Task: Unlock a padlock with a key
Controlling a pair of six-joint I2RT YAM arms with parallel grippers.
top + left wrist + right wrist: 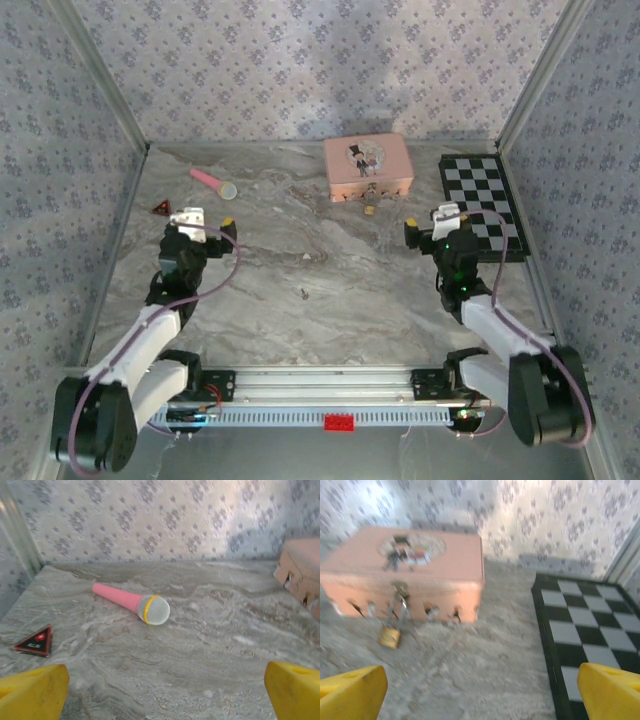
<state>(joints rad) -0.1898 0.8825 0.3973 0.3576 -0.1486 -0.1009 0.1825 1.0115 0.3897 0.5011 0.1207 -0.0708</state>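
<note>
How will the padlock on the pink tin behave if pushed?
The padlock is hooked by its thin shackle to the front of the pink tin, so it will probably pivot there, not slide away. Its small brass body looks smooth, likely slippery to pinch.

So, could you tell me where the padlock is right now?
In the right wrist view the padlock hangs at the front of the pink tin, left of the checkerboard.
</note>
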